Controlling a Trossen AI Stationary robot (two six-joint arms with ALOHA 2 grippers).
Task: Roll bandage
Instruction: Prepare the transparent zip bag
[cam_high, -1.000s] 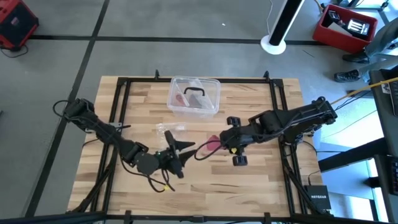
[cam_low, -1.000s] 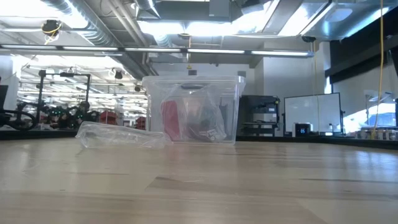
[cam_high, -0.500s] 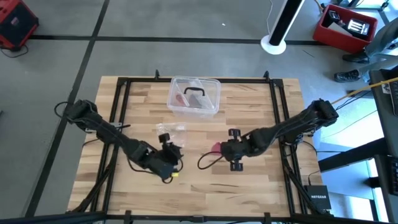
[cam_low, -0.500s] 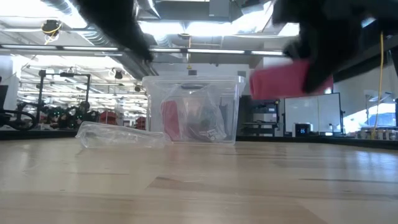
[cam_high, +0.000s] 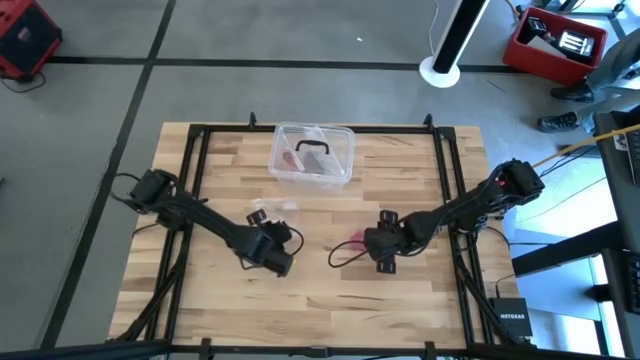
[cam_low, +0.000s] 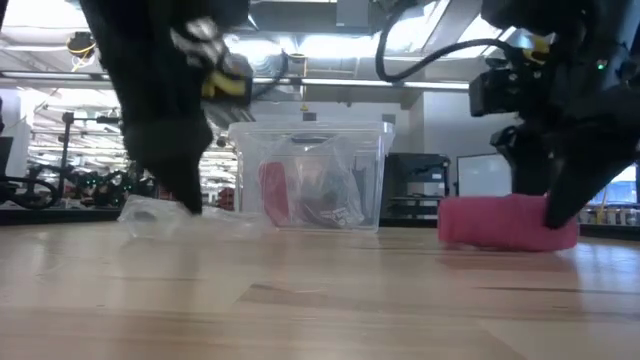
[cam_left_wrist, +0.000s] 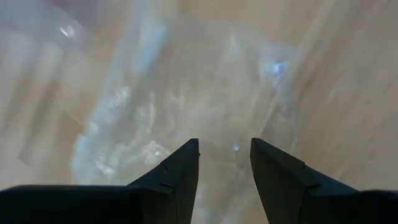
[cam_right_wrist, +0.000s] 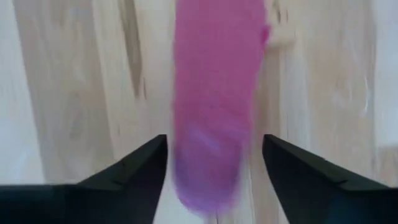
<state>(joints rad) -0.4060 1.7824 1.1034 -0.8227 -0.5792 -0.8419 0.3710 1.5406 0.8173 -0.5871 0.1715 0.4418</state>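
Observation:
The pink bandage (cam_right_wrist: 211, 112), a short thick bundle, lies on the wooden table right of centre (cam_high: 350, 240) and rests on its long side (cam_low: 500, 222). My right gripper (cam_right_wrist: 214, 165) is open and low over it. One finger stands on each side of the bandage's near end, with a gap on both sides. My left gripper (cam_left_wrist: 224, 165) is open and points at the crumpled clear wrapper (cam_left_wrist: 174, 93). It is down at the table left of centre (cam_high: 272, 240), its tips just short of the wrapper (cam_high: 270, 212).
A clear plastic box (cam_high: 312, 153) holding red and dark items stands at the far middle of the table (cam_low: 310, 175). Bare wood lies between the two grippers and toward the near edge. A black frame (cam_high: 190, 200) runs along the table's sides.
Both grippers have come down to the table. The right gripper carried the bandage in the air half a second ago; the bandage now lies on the table between its fingers. The left gripper has swung toward the wrapper and lowered beside it.

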